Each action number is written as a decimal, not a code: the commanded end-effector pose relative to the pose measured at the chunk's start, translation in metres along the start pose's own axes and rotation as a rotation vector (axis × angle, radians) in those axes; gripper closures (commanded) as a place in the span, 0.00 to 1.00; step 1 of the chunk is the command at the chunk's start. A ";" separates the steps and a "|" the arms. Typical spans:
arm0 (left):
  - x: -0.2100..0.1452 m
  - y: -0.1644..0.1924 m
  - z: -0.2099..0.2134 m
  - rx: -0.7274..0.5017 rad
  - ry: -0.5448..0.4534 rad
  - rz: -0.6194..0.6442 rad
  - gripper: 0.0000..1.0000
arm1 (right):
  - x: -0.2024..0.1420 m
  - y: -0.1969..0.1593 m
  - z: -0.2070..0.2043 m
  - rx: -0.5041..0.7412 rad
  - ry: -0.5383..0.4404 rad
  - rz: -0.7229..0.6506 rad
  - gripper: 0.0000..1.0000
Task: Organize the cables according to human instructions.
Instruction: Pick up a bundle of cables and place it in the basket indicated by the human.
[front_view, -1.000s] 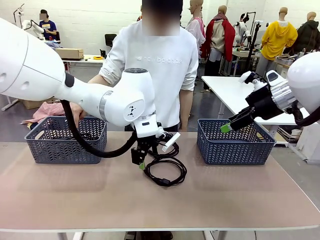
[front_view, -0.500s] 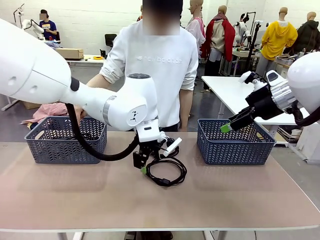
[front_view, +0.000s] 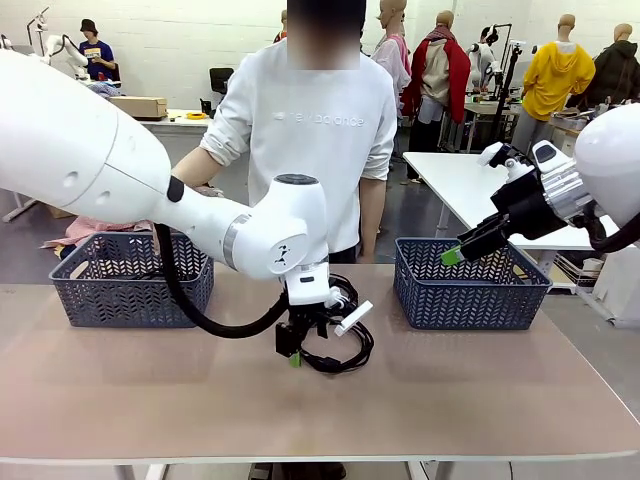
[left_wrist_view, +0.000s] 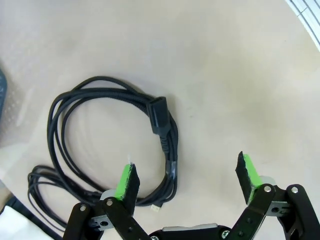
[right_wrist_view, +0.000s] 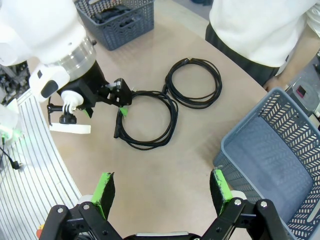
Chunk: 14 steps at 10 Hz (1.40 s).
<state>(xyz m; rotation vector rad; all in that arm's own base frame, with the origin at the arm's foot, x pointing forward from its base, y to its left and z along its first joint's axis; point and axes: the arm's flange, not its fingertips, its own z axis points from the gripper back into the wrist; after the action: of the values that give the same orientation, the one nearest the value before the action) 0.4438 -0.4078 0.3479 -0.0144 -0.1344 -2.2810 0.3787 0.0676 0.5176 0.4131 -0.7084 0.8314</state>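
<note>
At nine o'clock on the matte tan tabletop (front_view: 480, 400), a dark grey plastic basket with herringbone-slotted walls (front_view: 130, 290) is holding black cords (right_wrist_view: 111, 11). Part of the sorting therefore looks done, though I cannot tell how many cords are in there.

Toward the centre, the left gripper (left_wrist_view: 187, 177) is hanging low with its green-padded jaws spread wide. One arc of a thin black smooth-sheathed cable (left_wrist_view: 100, 85), coiled in a round loop, is lying between the fingers, not yet pinched. Its blocky black plug (left_wrist_view: 159, 116) is resting at two o'clock on the loop in the wrist view.

A second black looped cable (right_wrist_view: 195, 82) is lying at twelve o'clock from the first, touching it, toward the person in a white sweatshirt (front_view: 310, 130). Both look unsorted.

At three o'clock, a matching grey slotted basket (right_wrist_view: 272, 150) is showing a bare floor. The right gripper (right_wrist_view: 162, 192) is hovering above it, jaws spread, gripping nothing.
</note>
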 end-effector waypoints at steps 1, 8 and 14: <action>-0.005 0.002 -0.004 0.004 0.003 -0.036 0.00 | 0.001 -0.002 -0.001 0.019 -0.021 0.009 0.00; -0.020 0.014 -0.029 0.014 0.017 -0.055 0.00 | 0.001 -0.002 -0.001 0.019 -0.021 0.009 0.00; -0.026 0.023 -0.031 0.012 0.012 -0.068 0.21 | 0.001 -0.002 -0.001 0.019 -0.021 0.009 0.00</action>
<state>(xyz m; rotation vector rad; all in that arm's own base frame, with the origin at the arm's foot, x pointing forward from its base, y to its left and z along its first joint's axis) 0.4760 -0.4077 0.3149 0.0039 -0.1412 -2.3145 0.3787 0.0676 0.5176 0.4131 -0.7084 0.8315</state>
